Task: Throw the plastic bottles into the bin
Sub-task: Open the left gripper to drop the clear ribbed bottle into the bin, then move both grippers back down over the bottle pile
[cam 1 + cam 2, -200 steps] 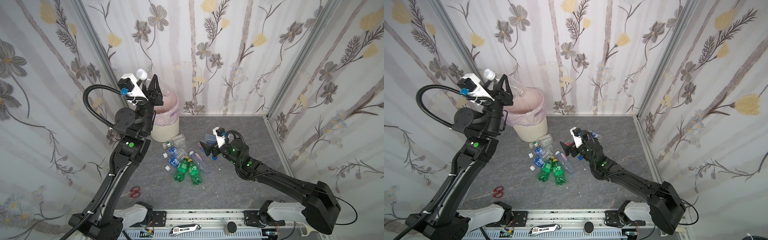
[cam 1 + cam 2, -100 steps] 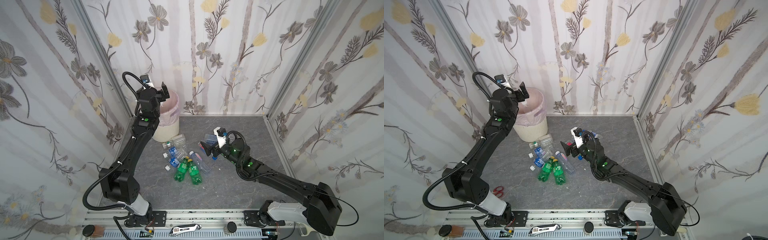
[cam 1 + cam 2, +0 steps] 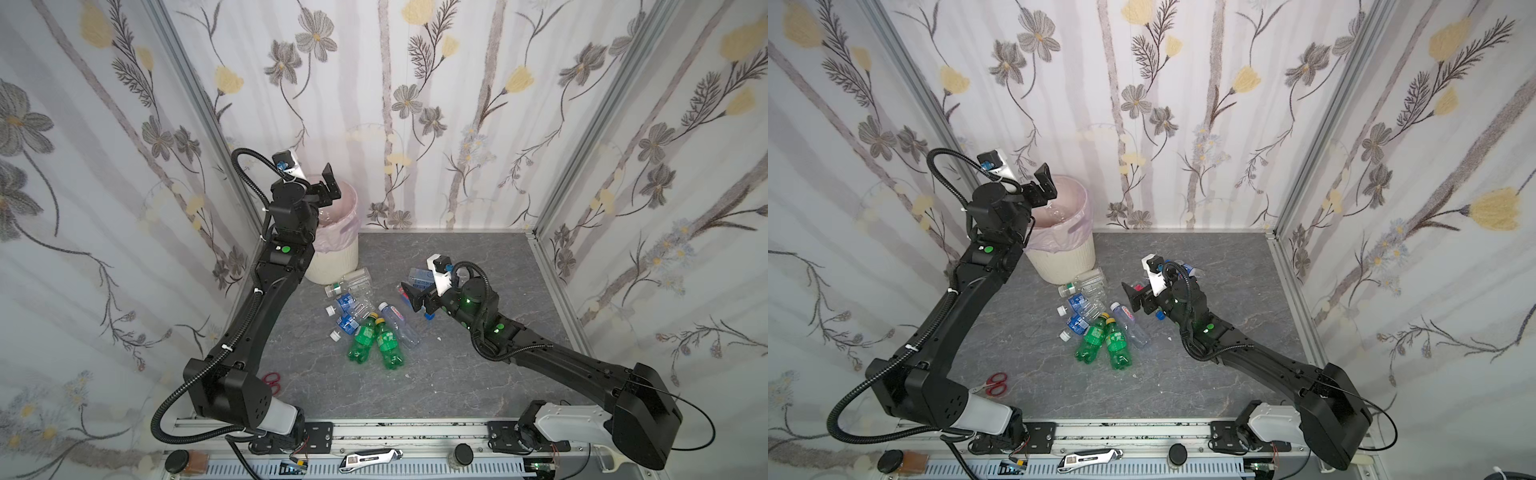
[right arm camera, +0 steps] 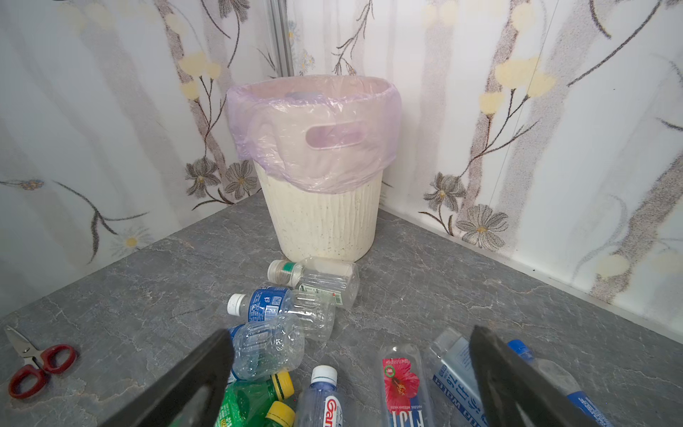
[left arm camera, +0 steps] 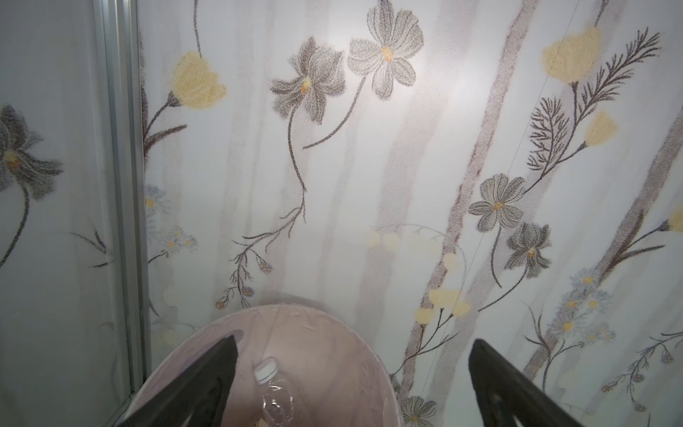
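The bin (image 3: 336, 262) (image 3: 1067, 262) (image 4: 325, 225) stands in the far left corner, cream and ribbed, with a pink liner. My left gripper (image 3: 330, 185) (image 3: 1045, 185) (image 5: 353, 345) hangs open over its rim, holding nothing. A clear white-capped bottle (image 5: 275, 392) lies inside the bin. Several plastic bottles lie on the grey floor: two green ones (image 3: 376, 340) (image 4: 251, 403), clear blue-labelled ones (image 3: 347, 303) (image 4: 281, 303), and a red-flower one (image 4: 401, 388). My right gripper (image 3: 411, 299) (image 3: 1131, 299) (image 4: 351, 336) is open and empty, low over the pile's right side.
Red-handled scissors (image 3: 272, 382) (image 4: 37, 364) lie on the floor at the front left. Floral walls close in the left, back and right sides. A metal rail with a hand tool (image 3: 370, 457) runs along the front edge.
The left arm swung from a raised pose to the bin and opened its jaws. The clear bottle it held now lies in the bin. The right arm has stayed still.
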`<action>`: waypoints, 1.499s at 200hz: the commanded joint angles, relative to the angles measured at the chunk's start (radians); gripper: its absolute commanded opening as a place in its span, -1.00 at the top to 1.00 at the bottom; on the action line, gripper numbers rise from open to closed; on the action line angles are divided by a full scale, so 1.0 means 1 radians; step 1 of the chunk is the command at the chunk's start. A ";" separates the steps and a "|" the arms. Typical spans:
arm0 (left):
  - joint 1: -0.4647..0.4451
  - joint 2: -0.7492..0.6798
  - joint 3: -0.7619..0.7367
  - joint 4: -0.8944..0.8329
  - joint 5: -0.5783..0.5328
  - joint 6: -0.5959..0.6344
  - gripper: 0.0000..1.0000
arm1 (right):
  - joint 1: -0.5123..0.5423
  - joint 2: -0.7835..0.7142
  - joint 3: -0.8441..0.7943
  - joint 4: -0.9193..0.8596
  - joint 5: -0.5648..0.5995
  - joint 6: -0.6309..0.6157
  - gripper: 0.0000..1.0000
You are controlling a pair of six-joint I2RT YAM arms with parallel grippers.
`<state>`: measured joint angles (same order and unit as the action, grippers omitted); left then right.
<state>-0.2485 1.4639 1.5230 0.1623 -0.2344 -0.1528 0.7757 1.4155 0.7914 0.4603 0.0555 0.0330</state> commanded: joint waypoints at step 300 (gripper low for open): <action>-0.327 0.010 -0.518 0.106 0.250 -0.481 -1.00 | -0.174 0.448 0.200 -0.406 -0.115 0.159 -0.91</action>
<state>-0.5789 1.4639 1.0016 0.2379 -0.0010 -0.6060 0.5980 1.8454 0.9688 0.0837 -0.0311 0.2001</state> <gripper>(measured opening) 0.997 0.961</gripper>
